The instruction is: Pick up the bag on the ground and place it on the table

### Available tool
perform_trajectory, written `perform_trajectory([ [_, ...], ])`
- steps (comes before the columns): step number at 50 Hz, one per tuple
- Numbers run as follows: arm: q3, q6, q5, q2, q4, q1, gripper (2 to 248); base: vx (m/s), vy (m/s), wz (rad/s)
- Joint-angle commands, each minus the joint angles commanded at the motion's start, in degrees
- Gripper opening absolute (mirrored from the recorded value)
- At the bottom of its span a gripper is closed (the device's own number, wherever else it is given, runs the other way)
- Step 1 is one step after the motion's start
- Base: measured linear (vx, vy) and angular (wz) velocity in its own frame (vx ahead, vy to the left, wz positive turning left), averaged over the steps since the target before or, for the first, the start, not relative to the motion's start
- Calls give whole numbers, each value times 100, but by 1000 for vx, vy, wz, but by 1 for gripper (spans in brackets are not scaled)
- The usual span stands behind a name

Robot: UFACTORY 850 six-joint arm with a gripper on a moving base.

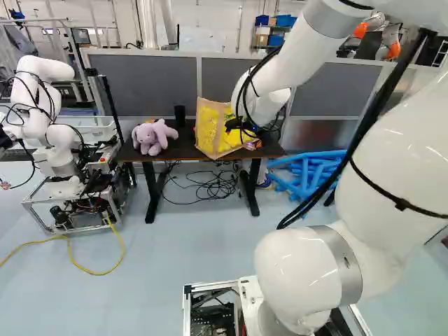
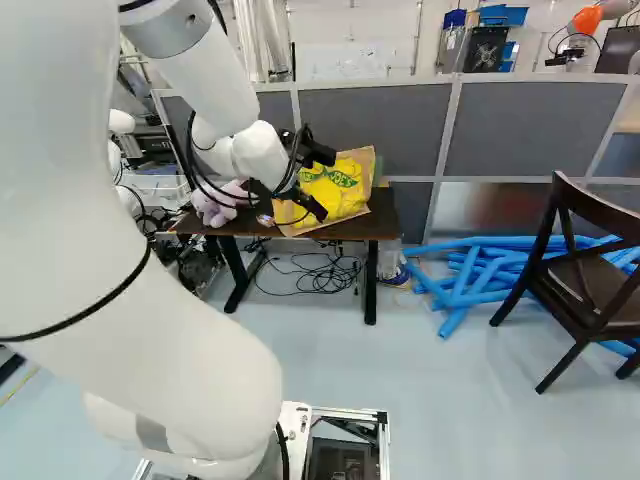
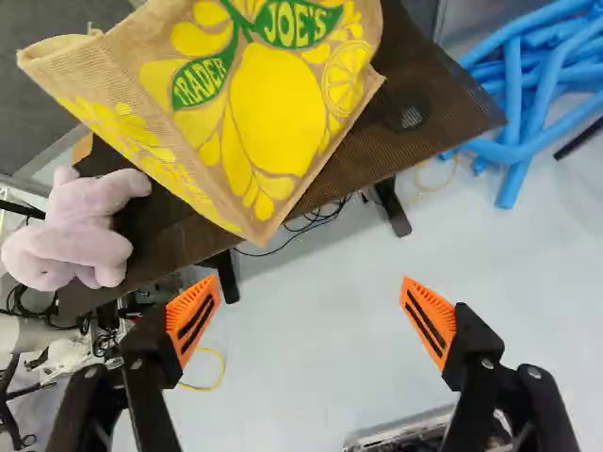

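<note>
The lemon-printed burlap tote bag [image 3: 273, 122] is on the dark brown worktop [image 1: 183, 143], tilted, its lower corner reaching the front edge. The end effector [image 2: 328, 187] is spread wide and holds nothing; in the wrist view the bag lies ahead of it, and neither orange pad [image 3: 193, 320] touches it. A lilac plush toy [image 1: 152, 136] sits near the other end of the worktop, and a black cylinder [image 1: 180, 115] stands between toy and bag, towards the back. The worktop rests on black legs, with a tangle of black cables [image 2: 325, 275] on the pale blue-grey floor [image 2: 440, 400] beneath and around them. Just behind runs a line of grey partition panels [image 1: 143, 87], and beyond these, in the left base view, are shelves with blue bins [image 1: 276, 40]. A heap of blue foam tubes [image 2: 465, 275] lies on the floor beside the worktop, and a dark wooden chair [image 2: 590, 275] stands in front of the heap at the right of the right base view. At the left of the left base view, another robot [image 1: 43, 84] stands on a metal-framed base [image 1: 77, 220], with a yellow cable [image 1: 77, 264] curving across the floor in front.
</note>
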Motion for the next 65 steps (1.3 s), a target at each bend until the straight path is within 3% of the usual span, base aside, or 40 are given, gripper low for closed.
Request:
perform_trajectory([
  [32, 1390, -1085, 2167, 504, 0, 19, 247, 0, 0, 0],
  [65, 2378, -1855, 3706, 861, 0, 33, 247, 0, 0, 0],
])
